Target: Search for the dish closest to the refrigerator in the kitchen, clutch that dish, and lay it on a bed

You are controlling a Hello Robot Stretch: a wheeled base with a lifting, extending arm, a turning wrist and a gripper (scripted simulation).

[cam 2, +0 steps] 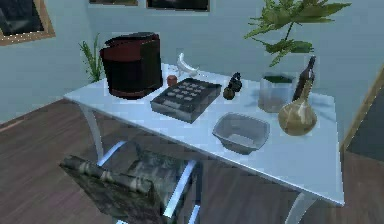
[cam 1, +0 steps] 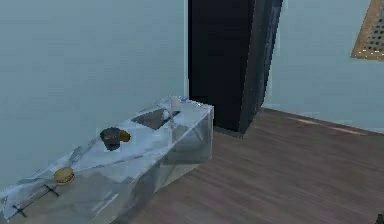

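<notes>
Pale blue walls and a dark plank floor are shown in the forward view, where a tall black refrigerator (cam 1: 228, 60) stands against the wall. A marbled bench (cam 1: 185, 142) runs from it toward the lower left corner. Set into the bench's end nearest the refrigerator is a sink (cam 1: 155, 119). Farther along, a dark cup-like vessel (cam 1: 110, 138) is seen upright with a small yellow item (cam 1: 125, 135) just beside it, and a round tan item (cam 1: 64, 175) lies well apart from both. In the arm side view a white bench (cam 2: 300, 168) carries a grey bowl (cam 2: 241, 132), the most dish-like thing in sight. The bowl is set upright with its mouth facing up. Its rim is rounded and slightly wider across the picture than deep, so no marked long axis is given. Near it are placed a dark keypad-like block (cam 2: 185, 98), a dark red and black appliance (cam 2: 130, 65), a round tan flask (cam 2: 297, 116) and a potted plant (cam 2: 277, 88). A chair with a mottled green seat (cam 2: 135, 185) is drawn up at the near edge. Whether the end effector is spread or pressed together cannot be told.
</notes>
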